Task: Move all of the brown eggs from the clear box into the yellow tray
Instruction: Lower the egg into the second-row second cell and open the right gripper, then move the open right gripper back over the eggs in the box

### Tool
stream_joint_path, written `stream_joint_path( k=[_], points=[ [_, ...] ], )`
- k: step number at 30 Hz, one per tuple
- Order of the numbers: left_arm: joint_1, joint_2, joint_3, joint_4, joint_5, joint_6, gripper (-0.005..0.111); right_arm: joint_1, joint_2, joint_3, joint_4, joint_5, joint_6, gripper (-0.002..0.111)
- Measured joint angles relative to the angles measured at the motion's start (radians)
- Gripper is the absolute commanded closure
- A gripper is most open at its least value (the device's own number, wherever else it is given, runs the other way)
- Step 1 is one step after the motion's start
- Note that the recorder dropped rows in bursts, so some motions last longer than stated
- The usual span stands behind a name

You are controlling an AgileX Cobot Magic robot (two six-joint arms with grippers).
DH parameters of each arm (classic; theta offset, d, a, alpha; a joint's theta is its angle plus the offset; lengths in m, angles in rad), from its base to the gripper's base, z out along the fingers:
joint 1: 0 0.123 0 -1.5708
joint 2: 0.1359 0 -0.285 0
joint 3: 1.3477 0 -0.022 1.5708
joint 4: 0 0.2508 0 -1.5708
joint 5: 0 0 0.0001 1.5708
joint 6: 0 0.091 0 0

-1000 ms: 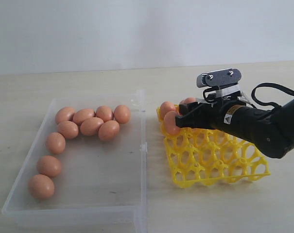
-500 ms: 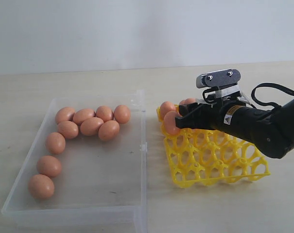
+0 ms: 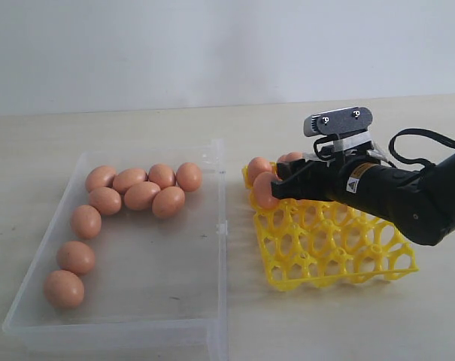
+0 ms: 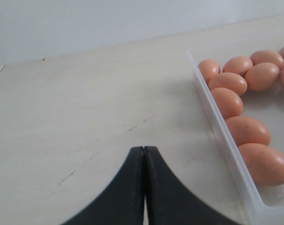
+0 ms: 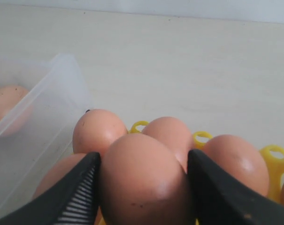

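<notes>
The brown eggs (image 3: 142, 195), smooth matte orange-brown ovals, are split between two places. Ten lie in the left half of the exterior view inside the clear box (image 3: 152, 271), a shallow rectangular container of transparent plastic. Seven bunch near its far wall and three trail down its left side towards the near corner. The rest are at the far left corner of the yellow tray (image 3: 340, 256), a bright plastic lattice of open cup cells right of centre, just beside the box.

One of them, the gripped egg (image 3: 263, 189), is one cell in from the tray's left edge between the black fingers of the right gripper (image 3: 274, 183). In the right wrist view this egg (image 5: 142, 183) fills the space between the two fingers (image 5: 80, 187), which lie against its sides with no gap showing. The jaws stand wide, pinching it. At least three more eggs (image 5: 98, 130) sit close behind it, among yellow pegs (image 5: 273, 154), with a corner of the box (image 5: 48, 93) nearby.

The left gripper (image 4: 144, 149) shows only in its own wrist view. Its dark fingers are pressed together, holding nothing, above the pale beige table (image 4: 76, 103) and apart from the box wall (image 4: 217, 126). Behind the table stands a plain white wall (image 3: 212, 45).
</notes>
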Motion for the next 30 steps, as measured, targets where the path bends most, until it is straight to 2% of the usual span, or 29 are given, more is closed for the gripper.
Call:
stream_joint_path(
  k=[2,24,30],
  points=[
    [0.0,0.0,0.0,0.0,0.0,0.0,0.107,0.0,0.0,0.0,0.0,0.0,0.002,0.047],
    [0.0,0.0,0.0,0.0,0.0,0.0,0.107,0.0,-0.037,0.0,0.079,0.031,0.002,0.047],
    [0.0,0.0,0.0,0.0,0.0,0.0,0.107,0.0,-0.139,-0.055,0.091,0.189,0.002,0.047]
  ],
)
